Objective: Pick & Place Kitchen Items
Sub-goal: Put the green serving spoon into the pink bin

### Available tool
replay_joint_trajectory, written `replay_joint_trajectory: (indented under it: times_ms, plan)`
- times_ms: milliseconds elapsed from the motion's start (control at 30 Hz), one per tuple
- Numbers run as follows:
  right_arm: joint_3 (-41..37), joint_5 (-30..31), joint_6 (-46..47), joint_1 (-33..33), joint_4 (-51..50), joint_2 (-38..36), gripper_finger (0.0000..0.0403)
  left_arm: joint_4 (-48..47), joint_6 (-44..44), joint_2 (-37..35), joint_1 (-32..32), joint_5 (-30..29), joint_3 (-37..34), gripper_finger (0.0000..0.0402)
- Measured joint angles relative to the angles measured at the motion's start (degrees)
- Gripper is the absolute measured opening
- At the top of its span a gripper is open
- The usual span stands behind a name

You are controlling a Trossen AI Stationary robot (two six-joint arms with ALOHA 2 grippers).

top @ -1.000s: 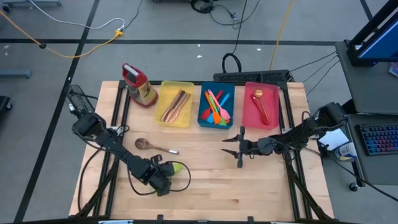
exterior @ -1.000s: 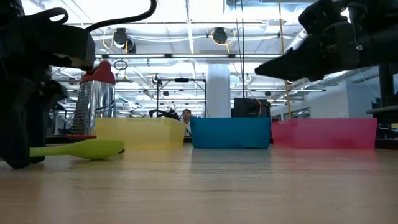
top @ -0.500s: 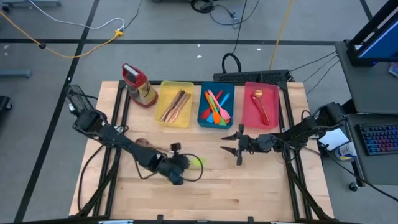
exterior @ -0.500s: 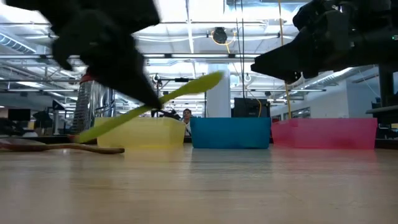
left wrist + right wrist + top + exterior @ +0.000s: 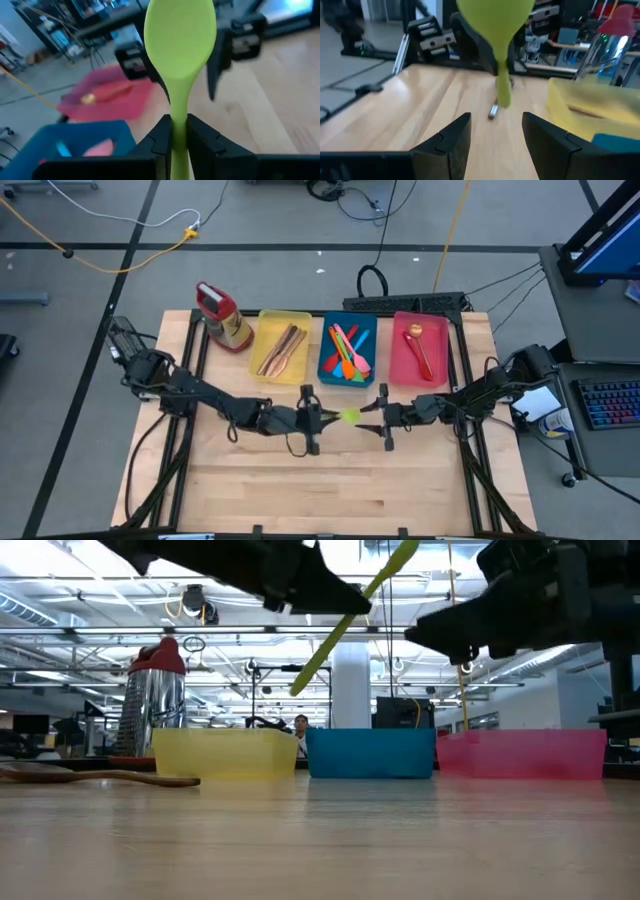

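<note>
1. The left tool (image 5: 316, 418) pinches the handle of a green spoon (image 5: 348, 416) and holds it in the air in front of the blue tray (image 5: 326, 370), the spoon's bowl pointing toward the right arm.
2. The right tool (image 5: 379, 419) hovers just beyond that bowl, facing it, fingers (image 5: 451, 141) spread and holding nothing.
3. In the left wrist view the green handle sits squeezed between the two dark fingers (image 5: 161, 134), with the pink tray (image 5: 107, 97) and the blue tray visible beyond.
4. Left of the blue tray's left neighbour, the yellow tray (image 5: 264, 365), stands a red-capped grater-like bottle (image 5: 222, 315); the yellow tray holds wooden spoons (image 5: 282, 350), the blue one bright plastic utensils (image 5: 348, 350).
5. A wooden spoon (image 5: 105, 777) lies loose on the desk (image 5: 330, 480), in front of the yellow tray and partly hidden under the left arm.
6. Judged from this, the step in hand is carrying the green spoon, or passing it across; next it needs lining up over the blue tray, or a firm grip by the right tool before release.
</note>
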Motion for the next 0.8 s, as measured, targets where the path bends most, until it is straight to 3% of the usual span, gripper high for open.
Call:
replay_joint_trajectory:
  times_ms: [267, 800]
  plan:
    - [1.59, -0.02, 1.56, -1.49, 7.8, 0.0, 0.0173, 8.31, -1.12, 0.31, 4.18, 5.33, 0.02, 0.0033]
    - [8.92, -0.21, 1.57, -5.72, 3.76, 0.0, 0.0172, 8.8, 1.24, 0.48, 5.26, 3.75, 0.07, 0.0038]
